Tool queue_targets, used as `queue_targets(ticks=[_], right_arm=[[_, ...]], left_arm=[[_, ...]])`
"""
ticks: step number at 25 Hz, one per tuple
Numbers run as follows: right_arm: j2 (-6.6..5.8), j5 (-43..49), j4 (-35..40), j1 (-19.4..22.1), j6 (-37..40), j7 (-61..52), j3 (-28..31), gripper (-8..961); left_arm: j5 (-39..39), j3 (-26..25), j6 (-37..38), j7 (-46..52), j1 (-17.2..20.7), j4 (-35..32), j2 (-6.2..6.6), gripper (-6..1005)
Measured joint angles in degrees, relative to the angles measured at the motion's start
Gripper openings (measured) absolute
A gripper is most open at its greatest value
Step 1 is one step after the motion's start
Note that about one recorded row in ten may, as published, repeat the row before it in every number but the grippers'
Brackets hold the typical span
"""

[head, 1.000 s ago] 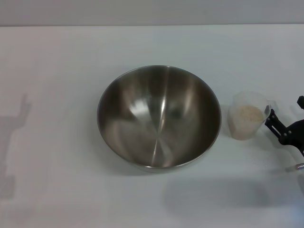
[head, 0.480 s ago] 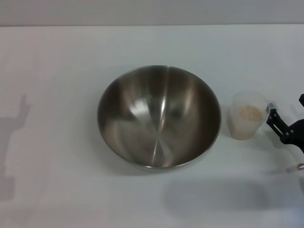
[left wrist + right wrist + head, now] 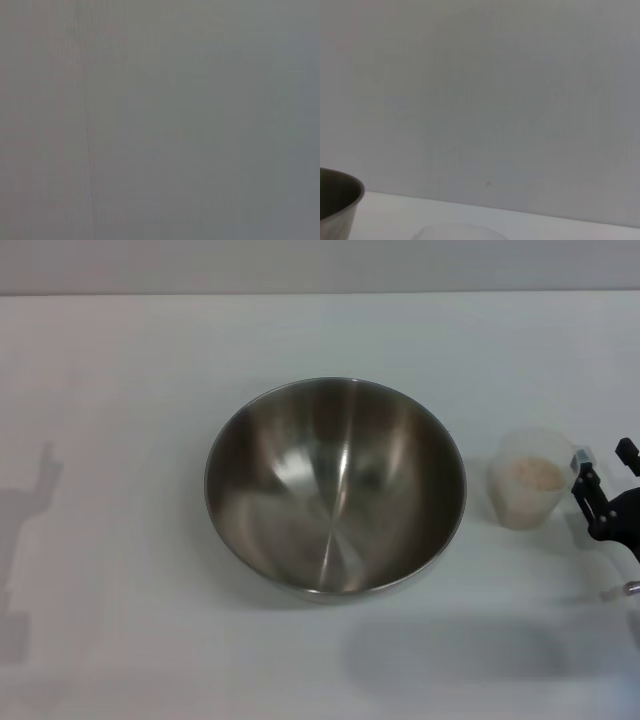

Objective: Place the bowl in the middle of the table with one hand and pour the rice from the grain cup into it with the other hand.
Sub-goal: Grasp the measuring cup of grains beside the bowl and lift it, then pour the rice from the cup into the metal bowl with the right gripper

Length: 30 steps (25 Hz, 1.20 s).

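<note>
bowl (image 3: 335, 487) mid-table (image 3: 120, 390), upright, apparently empty | grain cup (image 3: 530, 480) just right of it, rice (image 3: 535, 473) inside | right gripper (image 3: 604, 462) fingers spread beside cup, apart | cup nudged rightward, gripper too

Bowl (image 3: 335, 485) mid-table (image 3: 120, 370) — grain cup (image 3: 530, 480) right of it

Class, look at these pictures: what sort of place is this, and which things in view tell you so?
Probably a robot test bench staged as a kitchen task, not a real kitchen: a bare white table, one steel bowl, a grain cup of rice, and a black right hand beside it.
</note>
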<state>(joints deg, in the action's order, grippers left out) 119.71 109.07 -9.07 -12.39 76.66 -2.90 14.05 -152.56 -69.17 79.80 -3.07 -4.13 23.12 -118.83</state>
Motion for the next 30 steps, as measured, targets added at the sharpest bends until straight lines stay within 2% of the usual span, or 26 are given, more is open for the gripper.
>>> queue_targets(ticks=[10,15,21,30], right_arm=[[0.0,-0.27,-1.17,-0.32,-0.26,0.0,0.36,395],[-0.06,-0.27,-1.37,-0.35,0.01,0.02,0.38,149],[-0.09,-0.34,-1.15,-0.05,1.68,0.05,0.55,16],[-0.22,-0.36,-0.96,0.71,13.72,0.06,1.14,11]], left_arm=[[0.05,0.0,0.0,-0.32,0.0,-0.46,0.01,834],[0.07,0.0,0.0,-0.47,0.0,-0.62,0.0,834],[0.07,0.0,0.0,-0.51,0.0,-0.66,0.0,834],[0.07,0.0,0.18,-0.52,0.0,-0.92,0.0,834]])
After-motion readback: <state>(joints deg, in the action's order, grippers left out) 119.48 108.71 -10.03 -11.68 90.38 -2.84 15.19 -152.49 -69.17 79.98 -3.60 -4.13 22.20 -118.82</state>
